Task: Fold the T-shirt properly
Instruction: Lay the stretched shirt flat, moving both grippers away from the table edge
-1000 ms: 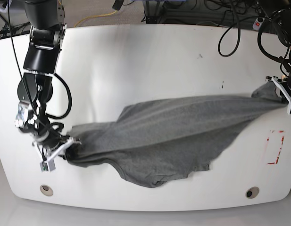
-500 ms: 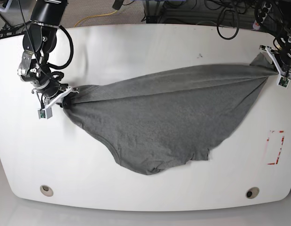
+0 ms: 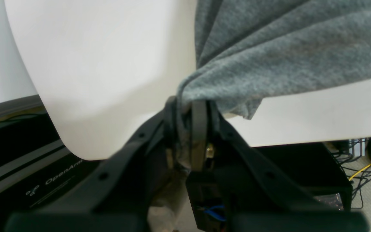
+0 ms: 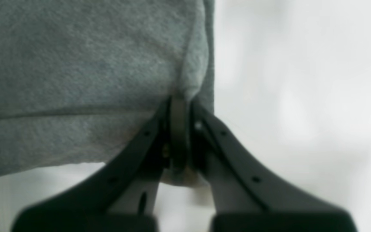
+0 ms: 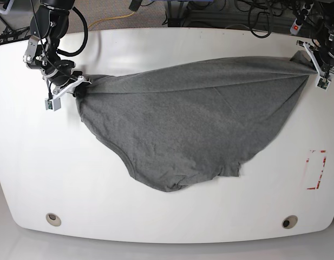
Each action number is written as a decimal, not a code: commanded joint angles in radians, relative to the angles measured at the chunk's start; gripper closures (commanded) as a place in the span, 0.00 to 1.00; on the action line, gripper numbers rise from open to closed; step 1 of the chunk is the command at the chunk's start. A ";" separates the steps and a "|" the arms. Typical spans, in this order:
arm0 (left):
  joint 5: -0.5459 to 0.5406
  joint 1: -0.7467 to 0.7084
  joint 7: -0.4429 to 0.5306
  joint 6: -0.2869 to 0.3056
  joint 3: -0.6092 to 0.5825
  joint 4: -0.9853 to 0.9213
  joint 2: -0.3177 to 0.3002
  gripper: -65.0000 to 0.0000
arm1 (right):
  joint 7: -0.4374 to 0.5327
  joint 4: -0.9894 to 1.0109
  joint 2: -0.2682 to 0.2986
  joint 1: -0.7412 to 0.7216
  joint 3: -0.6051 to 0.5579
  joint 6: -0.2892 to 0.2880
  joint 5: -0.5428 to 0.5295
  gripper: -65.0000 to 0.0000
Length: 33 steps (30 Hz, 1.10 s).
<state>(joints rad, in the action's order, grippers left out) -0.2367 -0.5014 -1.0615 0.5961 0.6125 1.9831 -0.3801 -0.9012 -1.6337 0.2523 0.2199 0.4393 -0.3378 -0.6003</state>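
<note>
The grey T-shirt point(image 5: 188, 124) hangs stretched between my two grippers, its top edge taut across the far half of the white table point(image 5: 156, 43) and its lower part sagging in a curve toward the near edge. My right gripper point(image 5: 78, 86), at the left of the base view, is shut on one bunched corner point(image 4: 185, 93). My left gripper point(image 5: 313, 65), at the far right, is shut on the other corner point(image 3: 188, 96). In both wrist views the cloth is pinched between closed fingers.
A red rectangular mark point(image 5: 316, 169) sits near the table's right edge. Two round holes point(image 5: 53, 219) point(image 5: 289, 221) lie by the near edge. Cables point(image 5: 264, 16) and a yellow cord point(image 5: 110, 20) lie beyond the far edge.
Both grippers have carried the T-shirt's corners toward the far side of the table. The cloth has spread from a narrow twisted band into a wide, flatter sheet.
</note>
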 commanded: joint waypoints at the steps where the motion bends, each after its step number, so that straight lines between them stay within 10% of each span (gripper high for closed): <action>1: 0.007 -0.001 0.007 -0.005 0.007 0.015 -0.018 0.97 | 0.020 -0.020 0.017 -0.001 0.008 -0.002 -0.014 1.00; 33: 0.009 0.000 0.007 0.102 0.005 0.012 0.016 0.97 | 0.020 -0.020 0.015 0.039 0.010 -0.005 -0.016 1.00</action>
<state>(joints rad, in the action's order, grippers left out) -0.2298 -0.5007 -1.0611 0.6945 0.6079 1.9827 -0.3473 -0.8997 -1.6337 0.2543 0.2638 0.4397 -0.3401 -0.6029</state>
